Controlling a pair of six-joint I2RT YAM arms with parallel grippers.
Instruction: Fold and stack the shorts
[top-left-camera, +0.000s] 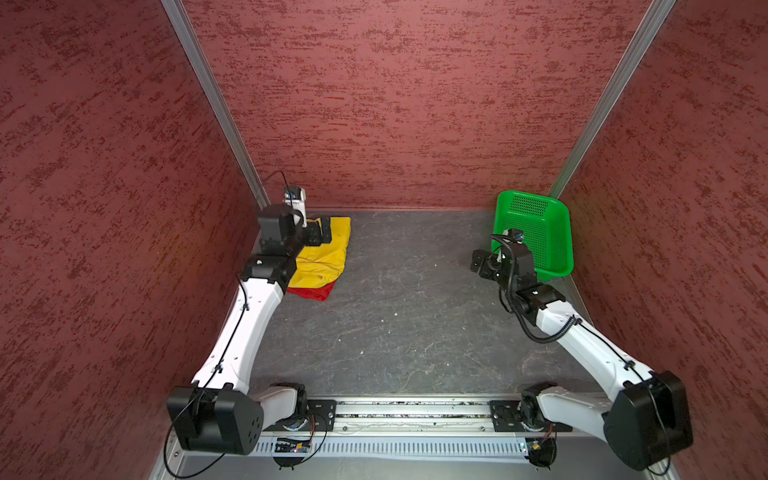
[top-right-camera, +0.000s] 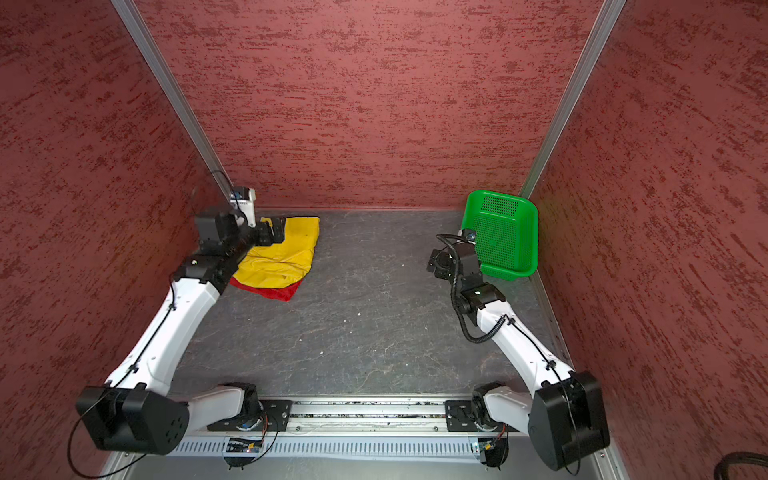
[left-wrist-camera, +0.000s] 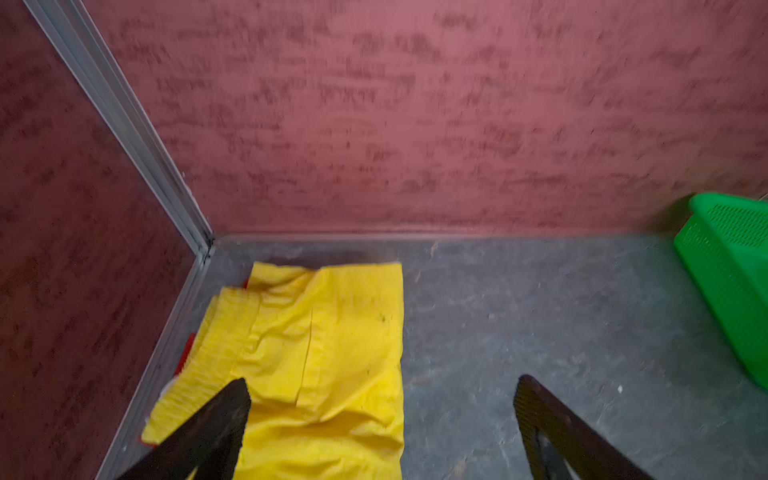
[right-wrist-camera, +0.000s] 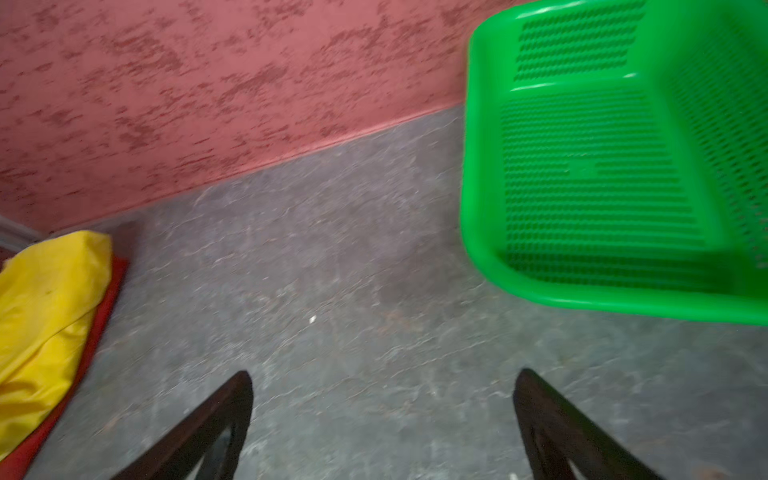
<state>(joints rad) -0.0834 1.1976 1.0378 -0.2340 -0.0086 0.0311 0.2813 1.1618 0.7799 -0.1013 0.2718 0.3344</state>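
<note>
On the dark grey tabletop (top-left-camera: 395, 316), folded yellow cloth shorts (top-left-camera: 326, 253) lie atop red cloth shorts (top-left-camera: 314, 293) at centre left of a top view, with the left gripper (left-wrist-camera: 382, 380) above them and the right gripper (right-wrist-camera: 384, 373) both open and empty, so a low jaw could drag the stack askew.

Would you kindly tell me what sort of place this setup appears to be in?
Most likely a purpose-built robot test booth, not a home: red textured wall panels joined by aluminium corner profiles, two arms mounted on a metal rail, and only stacked shorts and a green basket as props.
</note>
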